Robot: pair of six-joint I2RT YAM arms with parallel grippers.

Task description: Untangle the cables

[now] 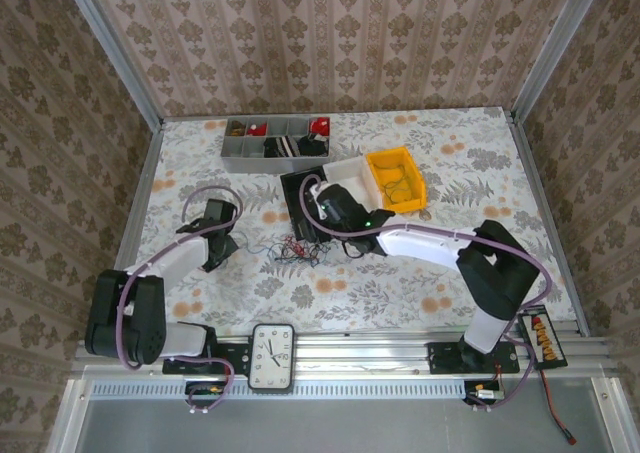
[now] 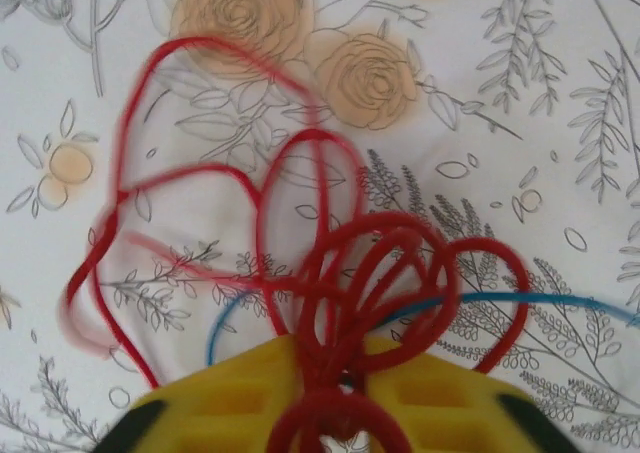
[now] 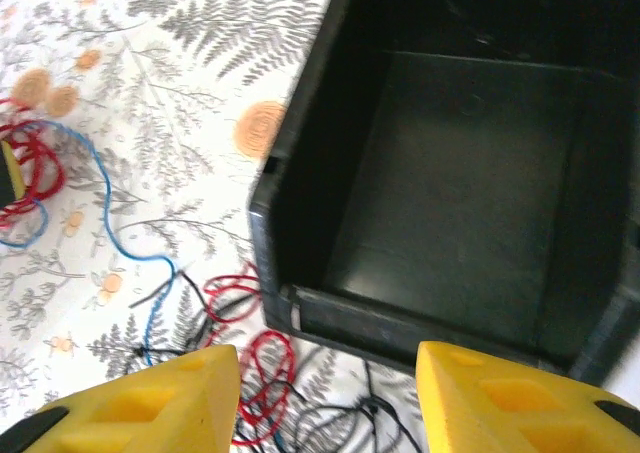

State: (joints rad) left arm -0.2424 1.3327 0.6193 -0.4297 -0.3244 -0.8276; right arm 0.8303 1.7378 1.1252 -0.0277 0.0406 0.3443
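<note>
Clamping the left gripper on thin red wire loops, well in from the floral-print table's edges, probably to pull them off the thin blue wire, while hovering the right gripper, jaws apart, over the red-and-black wire tangle beside the open black plastic bin.

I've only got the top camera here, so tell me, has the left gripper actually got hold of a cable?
Observer: Yes, the left wrist view shows the left gripper shut on bunched loops of red cable.
Operator: And the right gripper?
Observer: Open, with nothing between its fingers.
Operator: Anything in the black bin beside it?
Observer: No, in the right wrist view the floor that shows is bare.
</note>
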